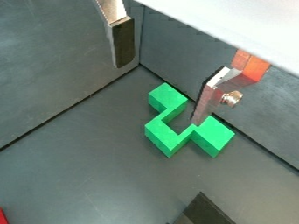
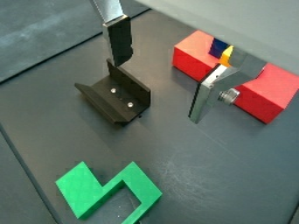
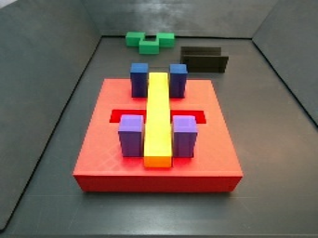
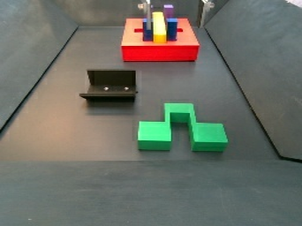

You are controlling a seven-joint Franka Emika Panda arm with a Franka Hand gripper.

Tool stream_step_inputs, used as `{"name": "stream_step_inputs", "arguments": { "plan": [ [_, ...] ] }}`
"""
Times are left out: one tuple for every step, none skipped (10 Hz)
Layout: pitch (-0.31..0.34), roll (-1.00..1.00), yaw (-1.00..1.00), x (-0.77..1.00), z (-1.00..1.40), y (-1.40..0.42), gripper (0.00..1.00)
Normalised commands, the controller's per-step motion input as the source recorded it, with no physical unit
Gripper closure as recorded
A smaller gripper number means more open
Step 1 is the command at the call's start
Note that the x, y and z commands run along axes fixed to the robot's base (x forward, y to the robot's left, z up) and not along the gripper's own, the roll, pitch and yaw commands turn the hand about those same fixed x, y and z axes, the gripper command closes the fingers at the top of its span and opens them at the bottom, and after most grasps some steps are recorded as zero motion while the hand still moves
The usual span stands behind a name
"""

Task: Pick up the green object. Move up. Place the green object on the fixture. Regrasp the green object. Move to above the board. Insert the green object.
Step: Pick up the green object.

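Two silver fingers (image 1: 121, 39) of the gripper (image 1: 163, 74) stand wide apart with nothing between them, hovering above the green object (image 1: 181, 122), which lies flat on the dark floor, well apart from the fixture (image 2: 117, 96) and far from the board (image 4: 161, 41). Descending off-centre could land a finger on a cube and shove or tilt the piece, spoiling the grasp.

Lab test pen; grey walled floor (image 4: 71, 132)
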Motion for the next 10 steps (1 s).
{"name": "stream_step_inputs", "arguments": {
  "plan": [
    [0.000, -0.01, 0.00, 0.00, 0.00, 0.00, 0.00],
    [0.000, -0.02, -0.14, 0.26, -0.02, 0.22, 0.00],
    [0.000, -0.04, -0.15, 0.35, -0.06, 0.49, 0.00],
    [0.000, -0.09, -0.13, 0.11, -0.03, 0.65, 0.00],
    [-0.010, -0.14, -0.09, 0.00, 0.00, 0.73, 0.00],
    [-0.074, -0.13, -0.01, -0.07, -0.11, 0.61, 0.00],
    [-0.164, -0.07, 0.00, -0.21, -0.40, 0.38, 0.00],
    [-0.227, 0.00, 0.00, -0.25, -0.71, 0.06, 0.00],
    [-0.131, 0.05, -0.02, -0.09, -0.78, 0.00, 0.00],
    [-0.136, 0.11, -0.07, -0.17, -0.75, 0.00, 0.00]
  ]
}}
